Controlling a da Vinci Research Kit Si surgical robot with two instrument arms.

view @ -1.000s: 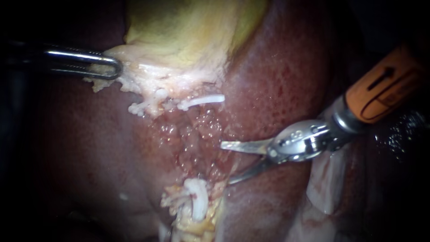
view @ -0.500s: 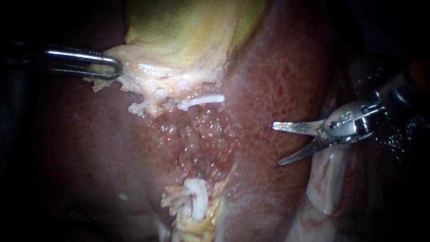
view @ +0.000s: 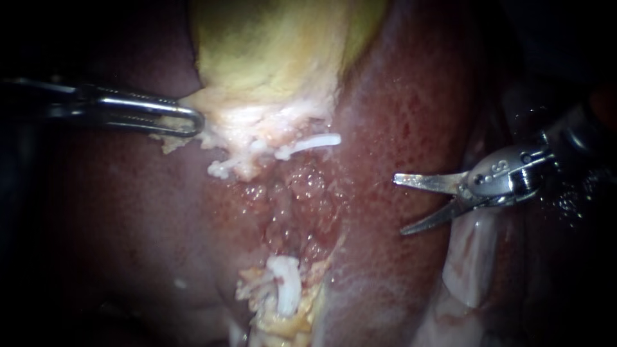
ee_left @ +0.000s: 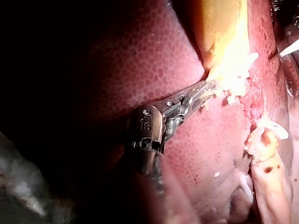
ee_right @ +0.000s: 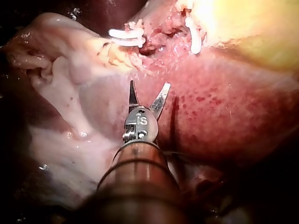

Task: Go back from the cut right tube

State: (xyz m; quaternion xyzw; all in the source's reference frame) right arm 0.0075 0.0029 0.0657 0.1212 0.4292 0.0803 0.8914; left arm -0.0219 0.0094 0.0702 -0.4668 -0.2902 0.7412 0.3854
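My right instrument (view: 398, 204) comes in from the right with its two blades open and nothing between them. It hangs over the liver (view: 411, 109), well right of the raw bed. A white clip (view: 315, 142) sits on the upper stump under the gallbladder (view: 276, 58), and another white clip (view: 286, 286) sits on the lower stump. My left instrument (view: 186, 119) is shut on the gallbladder's pale lower edge. In the right wrist view the open blades (ee_right: 149, 86) point at both clips (ee_right: 126, 37) (ee_right: 194, 39). The left wrist view shows the jaws (ee_left: 205, 91) closed on the pale edge.
Pale fatty tissue (view: 469, 257) lies under the right instrument's wrist. The raw red bed (view: 295, 205) runs between the two clipped stumps. Dark liver (view: 128, 212) fills the left side.
The right instrument pulled back to the right, away from the raw bed, blades still open, then held still. The left instrument shifted right, taking the gallbladder edge and upper clip with it.
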